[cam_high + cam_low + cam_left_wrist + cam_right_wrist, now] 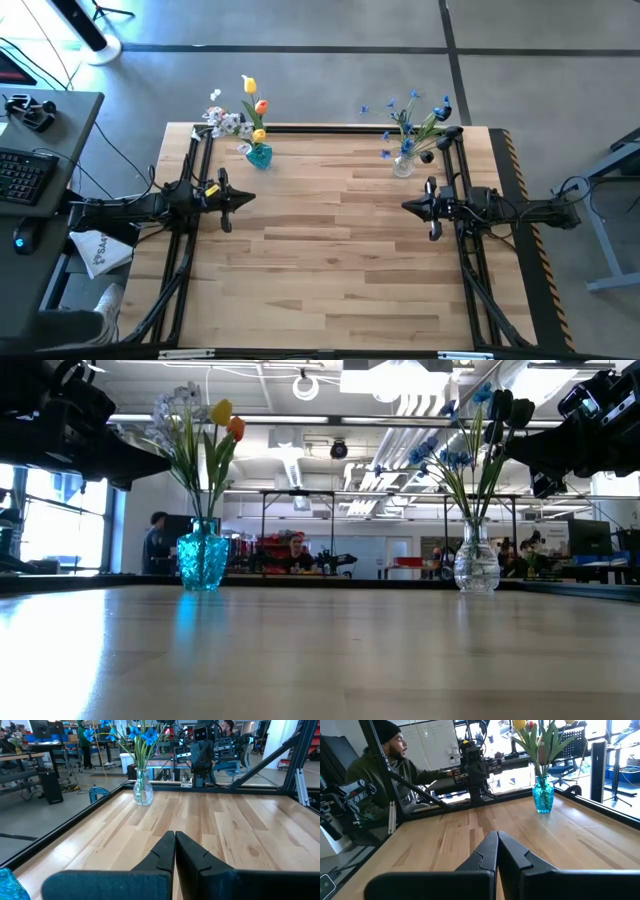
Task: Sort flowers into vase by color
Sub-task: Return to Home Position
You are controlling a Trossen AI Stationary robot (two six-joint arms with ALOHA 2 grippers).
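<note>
A blue glass vase [259, 156] stands at the table's far left, holding yellow and orange tulips [254, 96] and a white blossom spray [222, 120] by their stems. A clear glass vase [404, 165] stands at the far right with blue blossom sprays [412, 105] and dark buds [447, 132]. In the low view the blue vase [203, 560] and clear vase [476, 564] stand upright on the wood. My left gripper [250, 196] rests shut at the table's left side, my right gripper [406, 206] shut at the right side; both point level toward the middle, holding nothing.
A black metal frame [330, 129] runs along the table's far edge and sides. The wide wooden tabletop [330, 250] lies between the two arms. A desk with a keyboard [25, 175] stands left of the table. A person [380, 765] sits beyond the left side.
</note>
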